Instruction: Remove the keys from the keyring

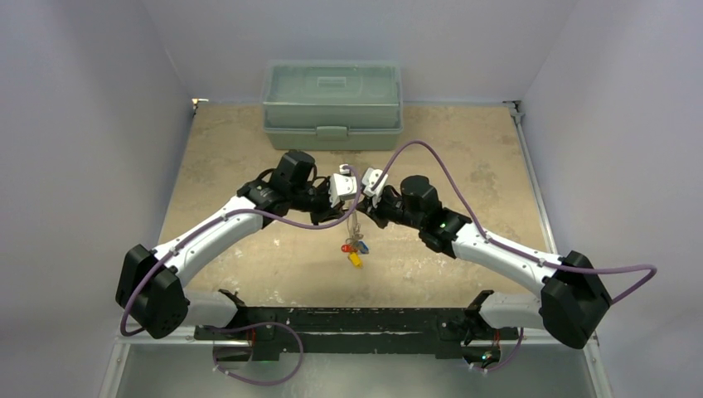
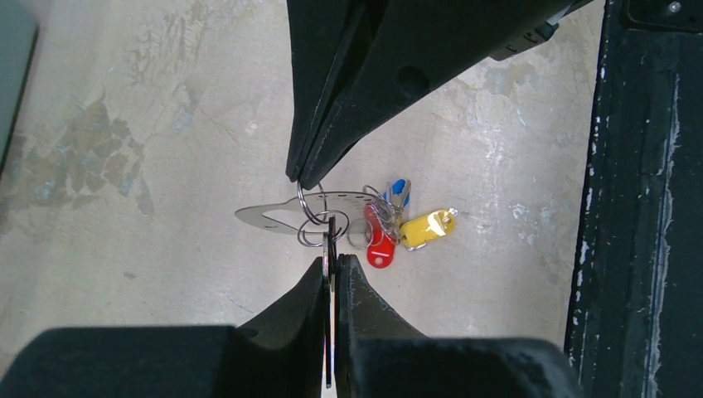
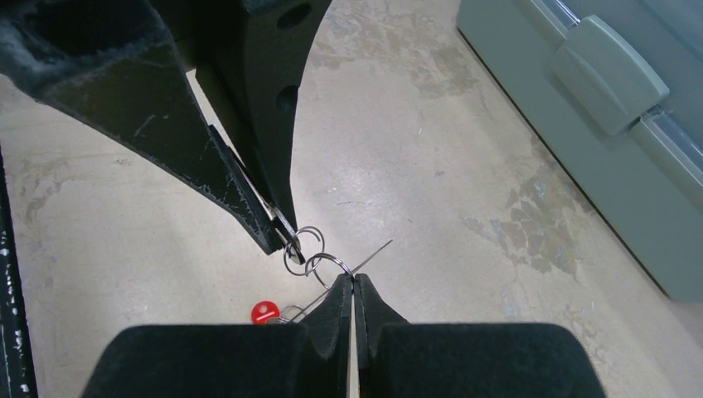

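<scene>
Bottom middle of the left wrist view: left gripper [image 2: 332, 267], pressed together on a thin strip of metal standing on its edge. Probably one of the keys, but hard to say from this angle. Coming down from the top of the same view: right gripper [image 2: 301, 176], also pinched together, clamped on a small wire ring [image 2: 312, 203]. Same in the right wrist view: no gap at either pair of tips, with two small linked rings between them.

Just outward from the tips, left of centre: the keyring [image 2: 264, 217], a flat grey oval held level in the air and threaded into the small rings. To its right: the keys [image 2: 377, 217], bunched with a red tag [image 2: 380, 251], a yellow tag [image 2: 428, 227] and a blue tag [image 2: 400, 190]. All lifted off the table [image 2: 124, 124]. In the top view, dangling at the centre of the frame, below the meeting point of both arms. Further out, at the top of that view: a green box [image 1: 332, 104].

Progress, as a judgement: bundle raised and gripped from two sides, but nothing separated yet. No key or tag seen lying apart on the table. Still left, most likely: working each key off its ring, one after another.
</scene>
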Robot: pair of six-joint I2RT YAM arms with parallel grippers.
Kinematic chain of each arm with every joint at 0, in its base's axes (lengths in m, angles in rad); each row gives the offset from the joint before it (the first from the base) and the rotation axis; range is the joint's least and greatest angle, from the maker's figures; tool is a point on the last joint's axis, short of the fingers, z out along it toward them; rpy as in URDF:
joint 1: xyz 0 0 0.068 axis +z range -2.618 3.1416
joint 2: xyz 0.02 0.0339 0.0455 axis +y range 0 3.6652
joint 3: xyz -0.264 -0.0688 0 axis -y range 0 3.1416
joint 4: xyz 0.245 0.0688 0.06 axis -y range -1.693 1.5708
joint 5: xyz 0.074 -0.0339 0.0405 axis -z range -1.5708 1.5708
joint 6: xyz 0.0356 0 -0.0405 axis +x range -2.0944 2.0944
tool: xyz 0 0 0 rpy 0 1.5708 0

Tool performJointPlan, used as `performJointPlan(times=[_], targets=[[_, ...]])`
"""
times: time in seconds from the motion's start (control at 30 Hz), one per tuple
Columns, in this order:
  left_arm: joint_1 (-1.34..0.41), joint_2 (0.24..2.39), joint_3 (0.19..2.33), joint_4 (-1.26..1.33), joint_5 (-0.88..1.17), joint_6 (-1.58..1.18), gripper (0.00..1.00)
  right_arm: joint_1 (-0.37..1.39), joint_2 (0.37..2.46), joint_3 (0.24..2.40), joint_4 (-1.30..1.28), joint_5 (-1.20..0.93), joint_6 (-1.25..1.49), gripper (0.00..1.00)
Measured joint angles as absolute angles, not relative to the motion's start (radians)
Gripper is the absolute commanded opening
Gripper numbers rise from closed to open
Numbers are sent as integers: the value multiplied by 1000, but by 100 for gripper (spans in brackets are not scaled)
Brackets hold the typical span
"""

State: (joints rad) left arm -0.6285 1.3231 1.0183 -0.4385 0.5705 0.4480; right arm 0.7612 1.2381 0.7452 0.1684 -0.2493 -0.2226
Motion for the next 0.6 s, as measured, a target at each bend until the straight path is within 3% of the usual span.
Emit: performJointPlan(times=[0.6], targets=[[-622,1324,1060,-527,543,709,0,766,1217,729,177,-342,-255,0]])
